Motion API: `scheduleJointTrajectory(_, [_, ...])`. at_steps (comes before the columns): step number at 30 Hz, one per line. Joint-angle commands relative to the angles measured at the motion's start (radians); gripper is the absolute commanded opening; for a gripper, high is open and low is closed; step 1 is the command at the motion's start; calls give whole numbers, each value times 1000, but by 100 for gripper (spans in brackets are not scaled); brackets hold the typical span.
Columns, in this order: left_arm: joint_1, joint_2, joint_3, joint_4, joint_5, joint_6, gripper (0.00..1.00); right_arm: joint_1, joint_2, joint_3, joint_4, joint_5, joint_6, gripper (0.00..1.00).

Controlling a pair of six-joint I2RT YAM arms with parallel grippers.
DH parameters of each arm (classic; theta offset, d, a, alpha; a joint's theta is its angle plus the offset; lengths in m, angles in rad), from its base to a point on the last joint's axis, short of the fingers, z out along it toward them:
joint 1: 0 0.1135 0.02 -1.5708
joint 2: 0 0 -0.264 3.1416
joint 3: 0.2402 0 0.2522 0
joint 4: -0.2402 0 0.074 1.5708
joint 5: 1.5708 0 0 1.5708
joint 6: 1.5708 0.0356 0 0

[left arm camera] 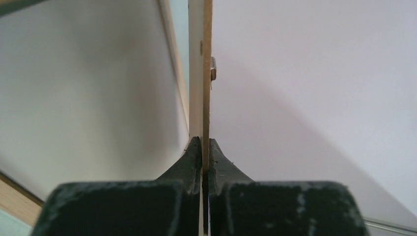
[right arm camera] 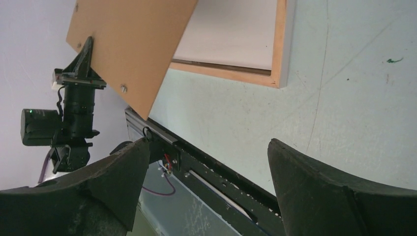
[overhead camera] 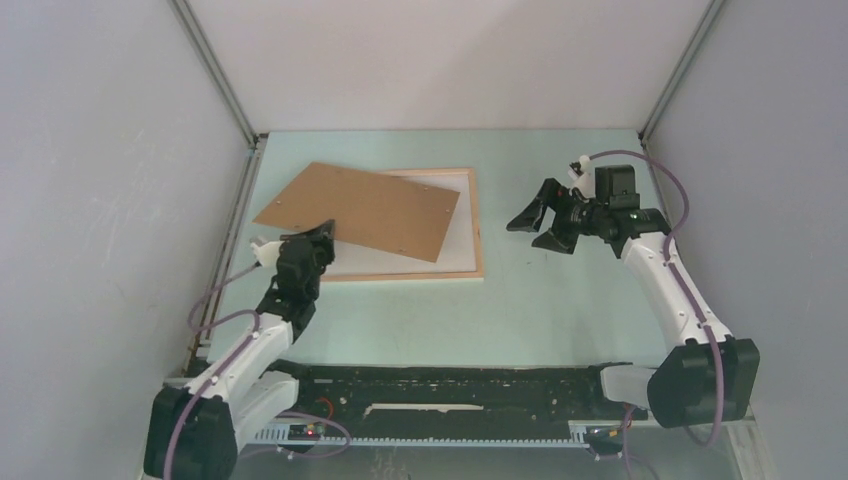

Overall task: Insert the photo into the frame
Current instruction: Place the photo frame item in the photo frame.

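**Top view.** The frame (overhead camera: 477, 230) is lying flat on the pale green counter (overhead camera: 560, 310), left of centre and toward the far side. Its wood rim and white inner panel are facing up. The photo (overhead camera: 360, 208) is sitting askew over the frame's left part, brown board side up, with its left corner jutting out past the frame's left edge. The left claw (overhead camera: 312, 243) is clenching the photo at its near long edge, left of the middle.

**Left wrist view.** The two fingers (left arm camera: 194, 157) are pressing together on the photo (left arm camera: 201, 88), which is showing edge-on as a thin strip.

**Right wrist view.** The photo (right arm camera: 133, 44) is tilting, its gripped side lifted clear of the frame (right arm camera: 278, 49). Whether its far edge is touching the frame cannot be told.

The right claw (overhead camera: 540, 225) is hovering to the right of the frame and apart from it. It is released, its jaws spreading wide and grasping nothing.
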Motion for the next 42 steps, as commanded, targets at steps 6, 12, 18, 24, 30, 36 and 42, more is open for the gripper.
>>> scheduleJointTrajectory(6, [-206, 146, 49, 104, -318, -237, 0, 14, -11, -26, 51, 9, -21, 96])
scheduleJointTrajectory(12, [-271, 235, 90, 107, -433, -300, 0, 10, -35, -46, 40, 2, -42, 96])
scheduleJointTrajectory(18, [-312, 340, 119, 173, -491, -350, 0, -14, -42, -70, 39, -25, -57, 96])
scheduleJointTrajectory(24, [-350, 420, 160, 187, -536, -403, 0, -36, -48, -80, 40, -41, -63, 96])
scheduleJointTrajectory(30, [-387, 467, 199, 177, -550, -407, 0, -40, -51, -80, 40, -53, -69, 96])
scheduleJointTrajectory(36, [-428, 470, 220, 126, -633, -399, 0, -44, -58, -91, 51, -65, -66, 96])
scheduleJointTrajectory(42, [-468, 484, 219, 105, -698, -411, 0, -46, -69, -105, 55, -75, -68, 96])
